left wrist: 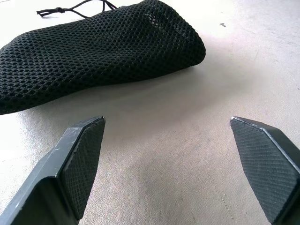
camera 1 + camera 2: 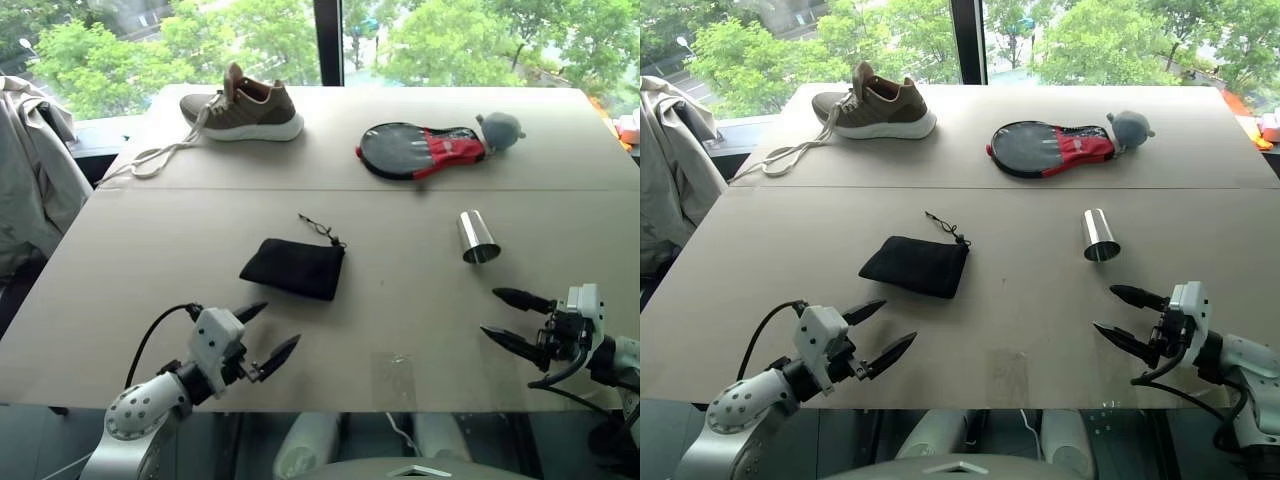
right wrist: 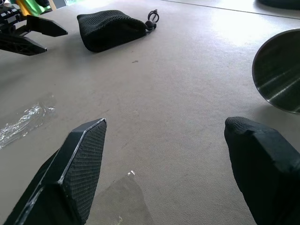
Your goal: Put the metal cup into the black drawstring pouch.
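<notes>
The metal cup lies on its side on the table's right half, its open mouth turned toward the near edge; its mouth also shows in the right wrist view, metal cup. The black drawstring pouch lies flat near the middle, its cord trailing off at the far end. My left gripper hovers open just short of the pouch, nothing between its fingers. Low at the right, my right gripper is open and empty, a short way nearer than the cup. The pouch's mesh lies just beyond the left fingers.
A brown sneaker with loose white laces sits at the far left of the table. A round black-and-red paddle case and a grey plush toy lie at the far right. A clear tape patch marks the near edge.
</notes>
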Robot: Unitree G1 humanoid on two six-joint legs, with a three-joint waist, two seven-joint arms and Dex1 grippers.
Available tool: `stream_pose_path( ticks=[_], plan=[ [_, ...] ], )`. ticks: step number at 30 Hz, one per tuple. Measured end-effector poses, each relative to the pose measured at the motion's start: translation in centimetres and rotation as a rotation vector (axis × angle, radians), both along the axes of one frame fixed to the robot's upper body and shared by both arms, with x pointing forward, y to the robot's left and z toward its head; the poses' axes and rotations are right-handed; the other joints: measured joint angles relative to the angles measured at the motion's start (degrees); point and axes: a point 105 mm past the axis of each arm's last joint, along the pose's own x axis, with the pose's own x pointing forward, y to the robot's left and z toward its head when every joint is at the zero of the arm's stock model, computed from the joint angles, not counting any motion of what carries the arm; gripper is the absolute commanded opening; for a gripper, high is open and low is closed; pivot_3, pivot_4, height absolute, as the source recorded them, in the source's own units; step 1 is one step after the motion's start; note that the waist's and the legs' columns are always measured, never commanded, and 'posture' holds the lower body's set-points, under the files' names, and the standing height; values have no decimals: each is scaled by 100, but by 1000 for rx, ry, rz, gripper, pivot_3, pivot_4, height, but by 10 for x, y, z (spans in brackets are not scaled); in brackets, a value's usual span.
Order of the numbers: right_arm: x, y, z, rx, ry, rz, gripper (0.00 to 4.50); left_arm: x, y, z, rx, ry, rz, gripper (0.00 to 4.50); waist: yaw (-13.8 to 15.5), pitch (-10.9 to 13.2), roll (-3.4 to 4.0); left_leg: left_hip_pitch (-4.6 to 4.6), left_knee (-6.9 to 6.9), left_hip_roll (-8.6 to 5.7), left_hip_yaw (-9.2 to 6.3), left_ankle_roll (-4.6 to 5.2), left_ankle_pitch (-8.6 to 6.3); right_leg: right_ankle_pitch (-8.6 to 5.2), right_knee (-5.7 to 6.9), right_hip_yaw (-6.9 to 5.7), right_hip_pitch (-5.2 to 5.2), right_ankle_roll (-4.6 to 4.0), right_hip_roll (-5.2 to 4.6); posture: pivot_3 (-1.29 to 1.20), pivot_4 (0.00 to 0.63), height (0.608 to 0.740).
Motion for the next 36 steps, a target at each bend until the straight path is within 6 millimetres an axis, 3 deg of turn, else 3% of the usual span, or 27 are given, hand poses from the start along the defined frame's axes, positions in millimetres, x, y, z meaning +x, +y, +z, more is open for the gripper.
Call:
stream_pose_path(
  ticks=[28, 31, 32, 36],
  plan=[
    [-1, 3, -6, 17, 8, 15, 4060, 0, 0, 5, -8, 4, -5, 4434, -1, 0, 0, 0, 0, 1, 1, 0, 0, 0, 0, 0, 0, 0, 1, 0, 150, 736],
    [-1, 3, -7, 23, 10, 14, 4060, 1, -6, 11, -24, 4, 5, 4434, 1, 0, -1, -1, 0, 0, 0, 0, 0, 0, 0, 0, 0, 1, 0, 0, 150, 736],
    [-1, 6, -8, 30, 13, 28, 4060, 5, -22, 24, -68, -21, 15, 4434, 4, 0, -1, 0, 1, 0, 1, 0, 0, 2, 0, 0, 1, 3, 0, 0, 150, 736],
    [-11, 19, -10, 72, 26, 115, 4060, 13, -48, 39, -162, -39, 56, 4434, 5, -1, 4, 1, 1, 1, 1, 9, 5, 3, 1, 0, 1, 3, 4, 0, 150, 736]
  ],
)
